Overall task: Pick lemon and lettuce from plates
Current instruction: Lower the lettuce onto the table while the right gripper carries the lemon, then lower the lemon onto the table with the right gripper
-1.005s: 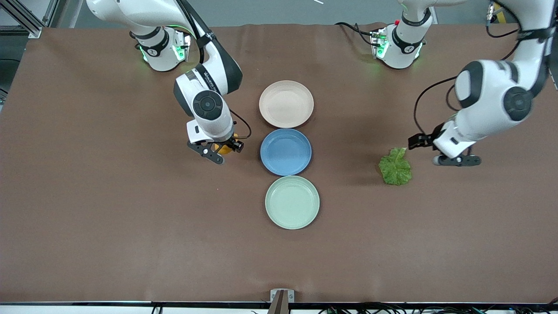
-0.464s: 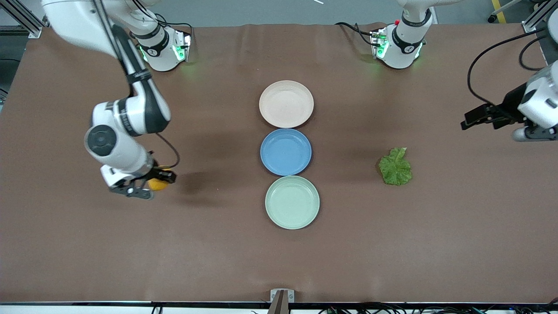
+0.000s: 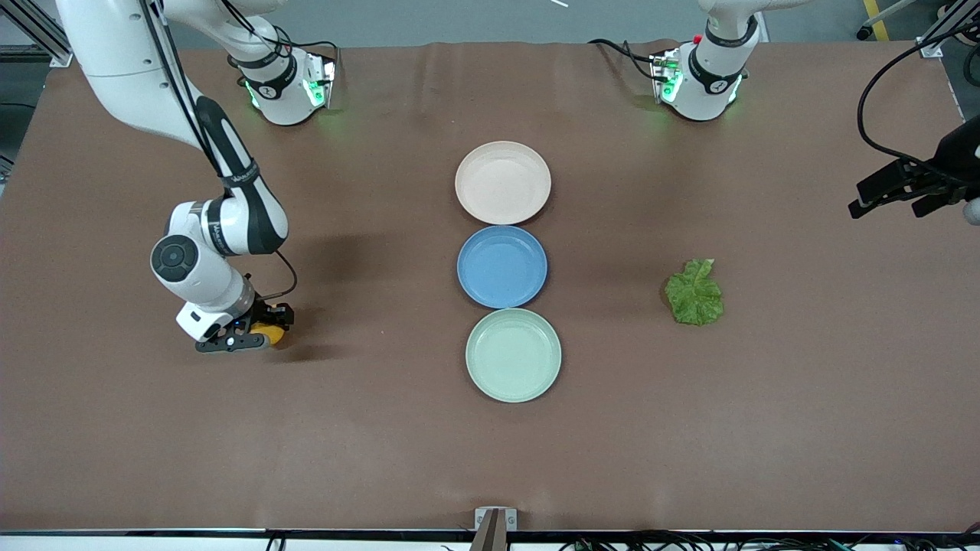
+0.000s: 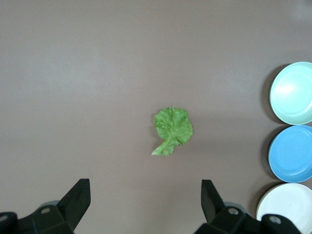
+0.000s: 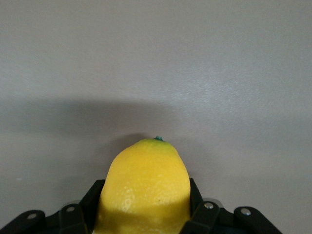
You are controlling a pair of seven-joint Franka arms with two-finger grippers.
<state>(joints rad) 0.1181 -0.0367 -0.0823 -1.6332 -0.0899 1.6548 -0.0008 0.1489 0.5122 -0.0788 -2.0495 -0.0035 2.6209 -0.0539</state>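
Down at the right arm's end of the table, the lemon (image 3: 269,332) is pinched between the fingers of the right gripper (image 3: 243,337), low over the bare brown table (image 3: 383,459). In the right wrist view the lemon (image 5: 144,187) is seen lengthwise, its long axis running straight out from the gripper (image 5: 146,214), with the little green-tipped pointed end aimed away from the wrist. None of that is readable from the front view, where only an orange-yellow sliver is visible beside the black fingers.

The lettuce (image 3: 694,292) is lying flat on the table toward the left arm's end, well apart from the plates and level with the blue plate (image 3: 501,266). Its pale stem end is pointed away from the front camera, the broad crinkled part nearer it. The leaf (image 4: 172,129) is shown more clearly in the left wrist view, stem and all.

The left gripper (image 3: 907,190) is held up in the air over the table's edge at the left arm's end, mostly cut off in the front view. Its fingers (image 4: 78,197) are shown spread wide with nothing between them in the left wrist view.

The beige-pink plate (image 3: 502,182) is farthest from the front camera and the mint green plate (image 3: 513,354) nearest, blue one between, all three in a row.
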